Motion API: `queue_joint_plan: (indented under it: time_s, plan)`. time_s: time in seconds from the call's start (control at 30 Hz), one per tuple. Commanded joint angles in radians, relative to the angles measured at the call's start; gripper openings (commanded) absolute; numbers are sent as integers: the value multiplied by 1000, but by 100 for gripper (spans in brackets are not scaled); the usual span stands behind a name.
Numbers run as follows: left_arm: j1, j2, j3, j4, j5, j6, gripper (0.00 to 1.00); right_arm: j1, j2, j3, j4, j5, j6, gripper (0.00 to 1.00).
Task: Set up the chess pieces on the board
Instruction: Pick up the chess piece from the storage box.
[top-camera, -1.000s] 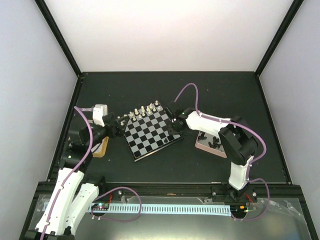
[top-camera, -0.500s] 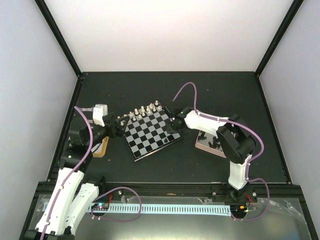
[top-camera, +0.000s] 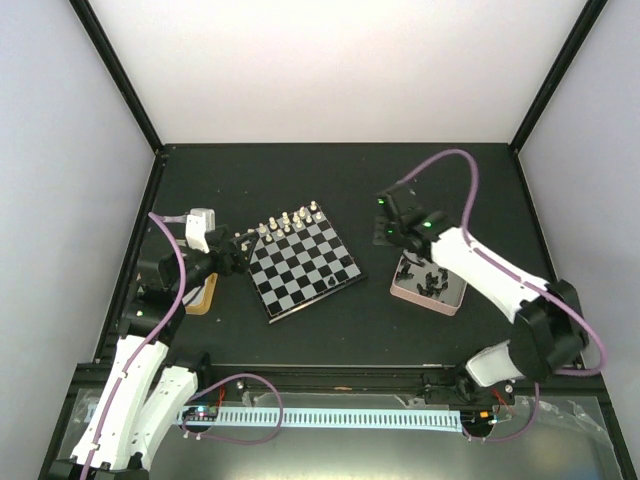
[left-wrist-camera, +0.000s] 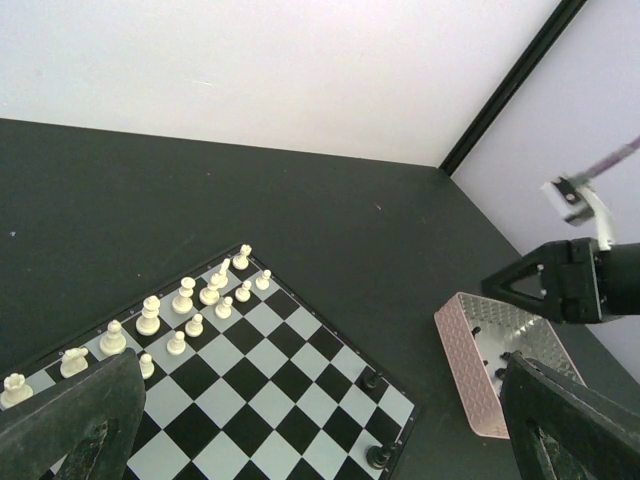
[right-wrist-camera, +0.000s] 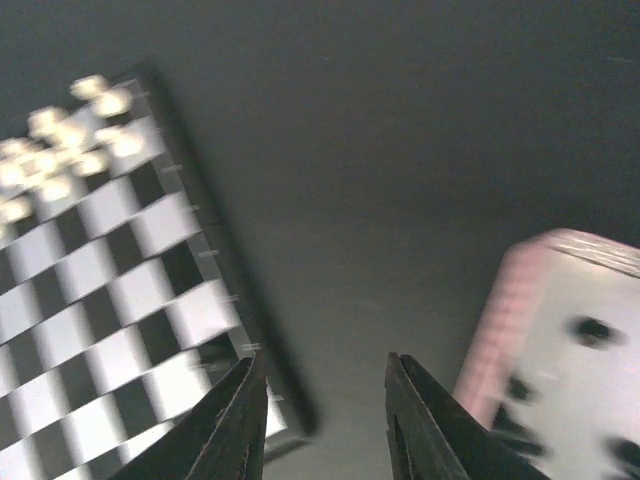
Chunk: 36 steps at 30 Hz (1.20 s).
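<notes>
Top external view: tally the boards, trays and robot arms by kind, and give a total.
Chessboard: 1
Trays: 2 (pink-rimmed tray, tan-rimmed tray)
Robot arms: 2 (left arm, right arm)
Total: 5

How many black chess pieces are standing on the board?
2. One black piece and a second black piece stand at the board edge nearest the pink tray. Others may be hidden on dark squares.

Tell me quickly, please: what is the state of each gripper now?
Left gripper: jaws wide open, empty.
Right gripper: jaws open, holding nothing.
</notes>
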Motion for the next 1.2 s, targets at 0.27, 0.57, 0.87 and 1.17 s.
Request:
queue_joint_plan:
  time_s: [0.27, 0.57, 0.87, 1.17]
  plan:
    - [9, 7, 23, -2, 0, -4, 99, -331, -102, -267, 64, 28, -17, 34]
    - [9, 7, 23, -6, -6, -1, 99, -357, 88, -215, 83, 5, -52, 33]
    - [8, 17, 26, -4, -11, 1, 99, -359, 161, -204, 128, 46, -67, 21]
    - [8, 11, 23, -8, -11, -2, 99, -359, 144, -212, 130, 53, -99, 3]
